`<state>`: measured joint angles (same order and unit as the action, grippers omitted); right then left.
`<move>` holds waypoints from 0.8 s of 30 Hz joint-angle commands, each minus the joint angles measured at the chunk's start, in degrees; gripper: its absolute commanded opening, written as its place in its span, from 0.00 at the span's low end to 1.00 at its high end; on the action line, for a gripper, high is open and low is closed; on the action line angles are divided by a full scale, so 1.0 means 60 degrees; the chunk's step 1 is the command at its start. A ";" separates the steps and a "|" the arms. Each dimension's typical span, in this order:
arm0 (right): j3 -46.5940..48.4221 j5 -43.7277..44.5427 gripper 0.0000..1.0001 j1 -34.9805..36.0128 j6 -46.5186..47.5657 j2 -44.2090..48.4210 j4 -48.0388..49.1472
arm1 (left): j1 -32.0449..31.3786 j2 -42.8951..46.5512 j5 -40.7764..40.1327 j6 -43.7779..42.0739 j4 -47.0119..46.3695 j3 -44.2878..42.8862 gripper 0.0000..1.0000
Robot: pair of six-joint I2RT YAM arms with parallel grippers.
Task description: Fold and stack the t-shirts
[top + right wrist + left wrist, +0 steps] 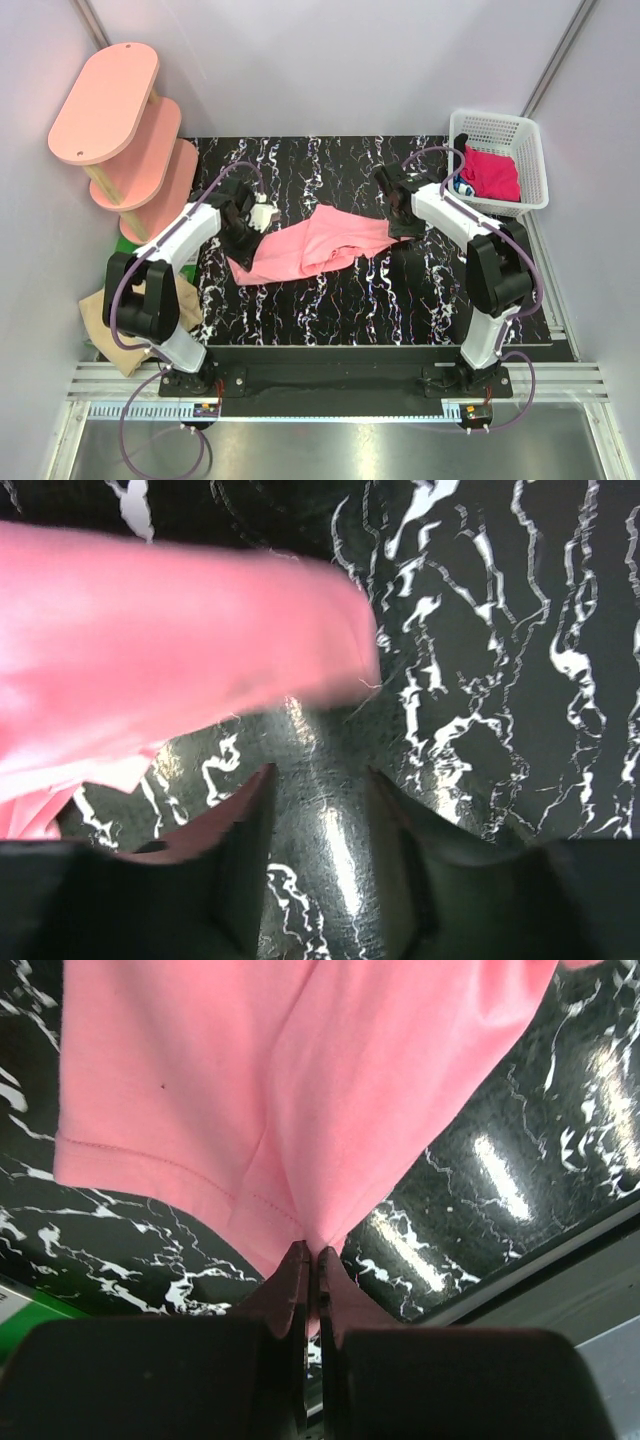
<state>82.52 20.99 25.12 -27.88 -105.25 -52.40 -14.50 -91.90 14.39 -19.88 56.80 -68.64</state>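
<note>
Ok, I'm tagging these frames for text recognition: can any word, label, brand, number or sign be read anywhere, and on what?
No text can be read in any view.
The pink t-shirt is plain, with no print or tag showing.
The white basket, the pink shelf and the table bear no lettering.
The small boards by the arm bases are too small to read.
</note>
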 commanded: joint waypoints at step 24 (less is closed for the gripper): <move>-0.0790 0.0926 0.53 0.5495 0.5524 0.0711 0.4617 | 0.0015 0.1224 -0.0480 -0.0173 -0.0750 0.0938 0.00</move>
<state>76.73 23.05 58.17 -0.34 -101.54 -30.79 -14.52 -86.72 11.73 -21.10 53.65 -62.46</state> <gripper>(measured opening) 0.525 0.025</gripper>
